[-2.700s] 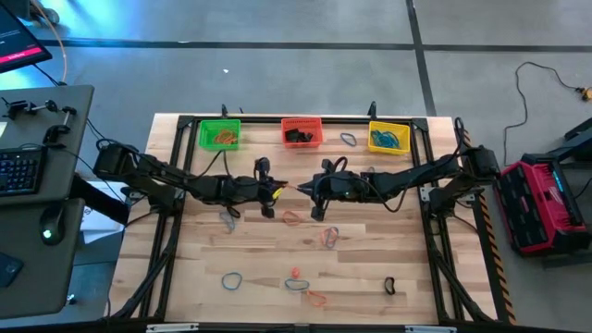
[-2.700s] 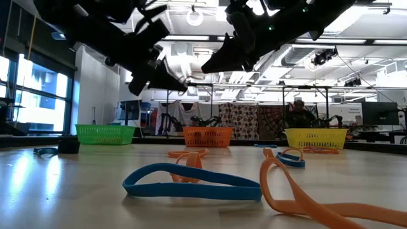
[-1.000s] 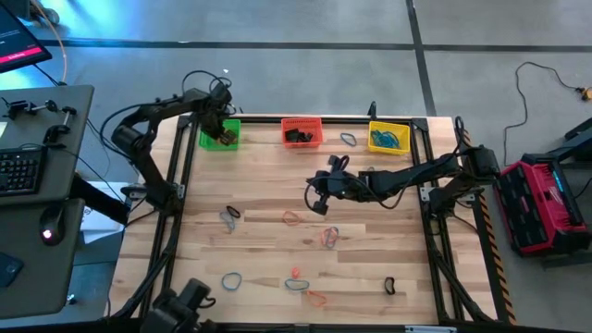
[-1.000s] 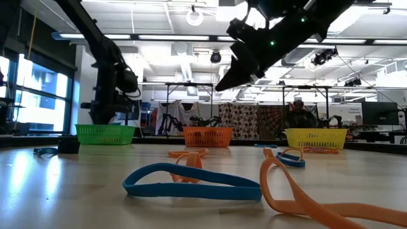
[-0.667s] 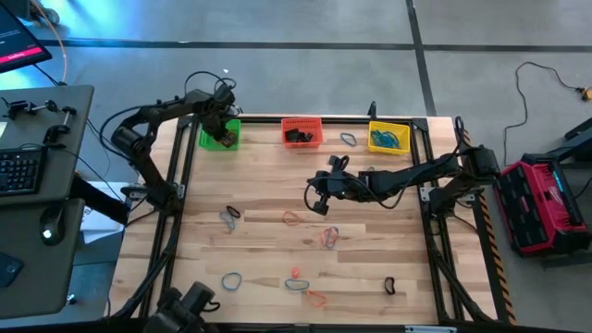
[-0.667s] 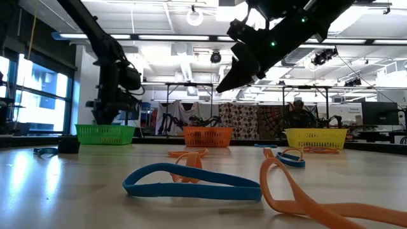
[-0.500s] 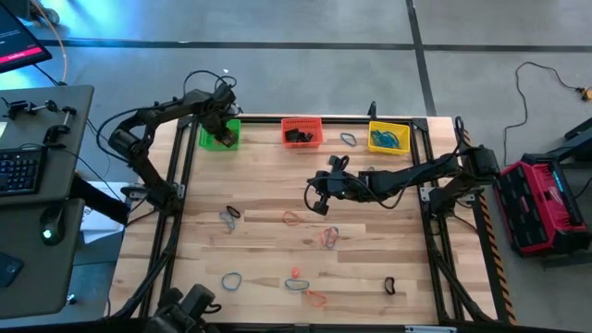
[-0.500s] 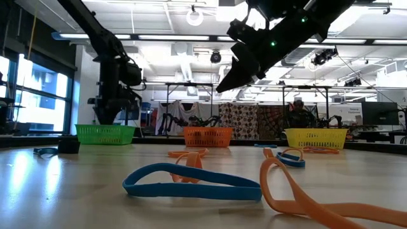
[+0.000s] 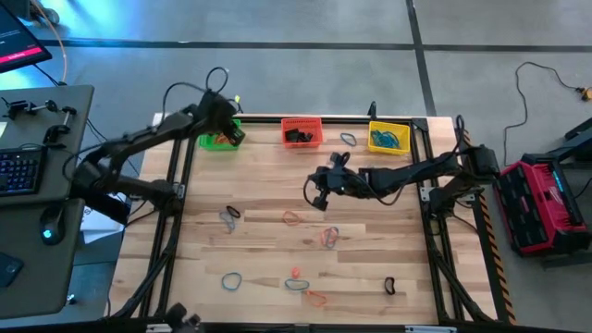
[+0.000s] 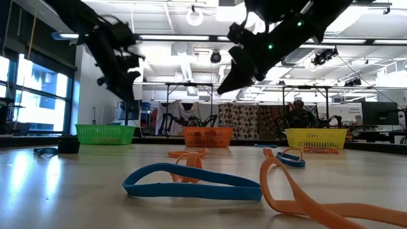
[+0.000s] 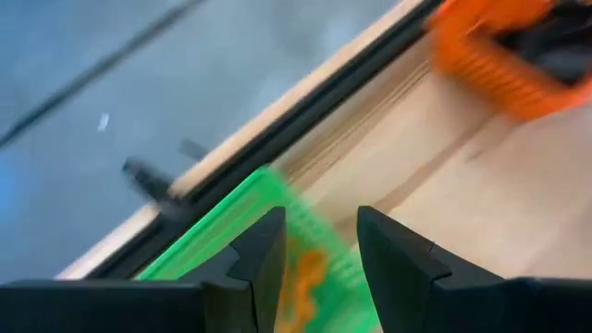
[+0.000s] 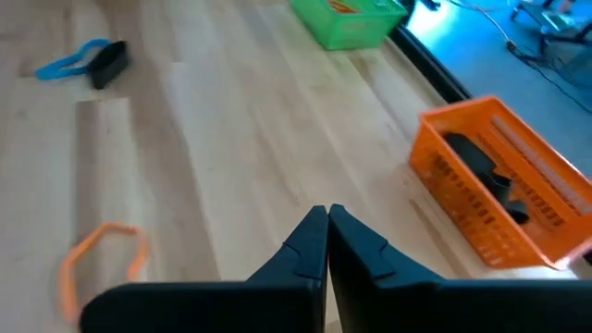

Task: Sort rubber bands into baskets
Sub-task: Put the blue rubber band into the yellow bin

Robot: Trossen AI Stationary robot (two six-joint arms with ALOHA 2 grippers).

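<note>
Overhead layout, taking the red-orange basket (image 9: 302, 131) at the table's far edge as landmark. The green basket (image 9: 219, 135) stands to its left and the yellow basket (image 9: 388, 137) to its right, all three in one row. The left gripper (image 9: 228, 129) hangs over the green basket; only the left wrist view shows its fingers (image 11: 260, 250) apart with nothing between them, and orange bands (image 11: 301, 277) lying in that basket below. The right gripper (image 9: 317, 191) is in front of the red-orange basket, above bare wood; its wrist view shows the fingers (image 12: 310, 242) pressed together and empty, and black bands (image 12: 481, 166) inside the red-orange basket. The high view alone reveals blue bands (image 9: 388, 139) in the yellow basket; it also shows one grey band (image 9: 348, 140) on the table between red-orange and yellow baskets, and loose rubber bands (image 9: 293, 218) scattered well in front of the landmark. The low view shows a blue band (image 10: 191, 181) and an orange band (image 10: 305, 197) nearest the camera.
</note>
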